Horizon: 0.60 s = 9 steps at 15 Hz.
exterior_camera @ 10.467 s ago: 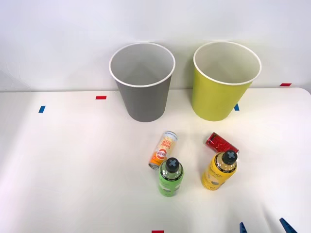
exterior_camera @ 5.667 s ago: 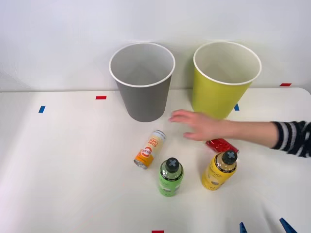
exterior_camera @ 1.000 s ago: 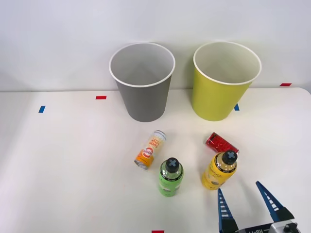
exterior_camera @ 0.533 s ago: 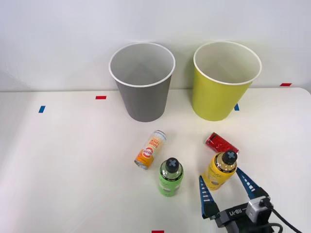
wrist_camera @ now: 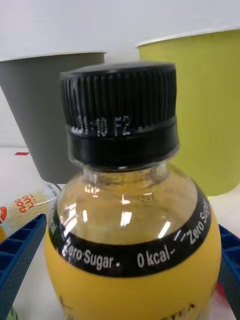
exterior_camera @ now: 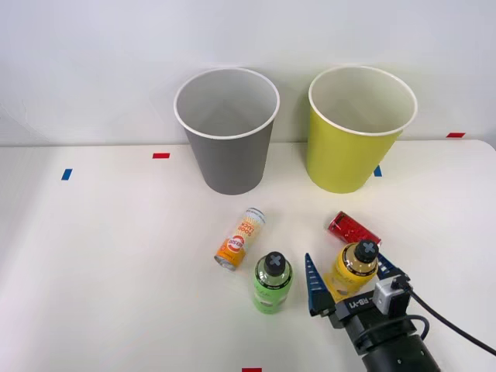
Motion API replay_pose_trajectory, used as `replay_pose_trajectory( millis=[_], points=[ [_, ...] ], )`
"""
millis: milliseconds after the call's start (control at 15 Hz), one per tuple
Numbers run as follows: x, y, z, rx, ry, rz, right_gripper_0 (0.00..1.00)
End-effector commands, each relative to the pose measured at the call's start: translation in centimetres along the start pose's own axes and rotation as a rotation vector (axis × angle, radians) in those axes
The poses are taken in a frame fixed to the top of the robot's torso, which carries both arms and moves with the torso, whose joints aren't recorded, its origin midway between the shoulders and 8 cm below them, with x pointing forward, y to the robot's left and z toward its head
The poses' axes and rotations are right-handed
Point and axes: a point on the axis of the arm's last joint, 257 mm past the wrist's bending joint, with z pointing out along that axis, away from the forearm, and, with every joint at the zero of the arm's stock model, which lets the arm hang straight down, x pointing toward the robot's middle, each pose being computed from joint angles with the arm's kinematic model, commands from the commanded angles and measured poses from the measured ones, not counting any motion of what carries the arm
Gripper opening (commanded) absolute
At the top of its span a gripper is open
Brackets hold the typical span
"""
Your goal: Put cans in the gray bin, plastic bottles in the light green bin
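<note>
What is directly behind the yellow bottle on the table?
The red can lies on its side just behind the yellow bottle, which covers its near end, so contact cannot be judged. Farther back stands the light green bin.

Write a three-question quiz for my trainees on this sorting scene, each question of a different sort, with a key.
1. True or false: the right gripper has its fingers on either side of the yellow bottle.
2. Which lies nearest the gray bin? A: the red can; B: the orange-and-white can; C: the green bottle.
3. Fill in: both bottles stand upright, while both cans lie on their ____.

Key: 1 true; 2 B; 3 sides.
</note>
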Motion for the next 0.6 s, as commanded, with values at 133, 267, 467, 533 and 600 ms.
replay_pose_trajectory(
  millis=[133, 267, 467, 533, 600],
  points=[
    [-0.02, -0.04, 0.24, 0.005, 0.001, 0.0, 0.88],
    [0.08, -0.09, 0.18, 0.007, 0.004, 0.001, 0.02],
    [0.03, -0.11, 0.22, 0.011, 0.002, 0.0, 0.0],
    [0.0, -0.09, 0.26, 0.012, 0.001, 0.003, 0.0],
    [0.02, -0.06, 0.25, 0.014, 0.001, 0.002, 0.0]
  ],
)
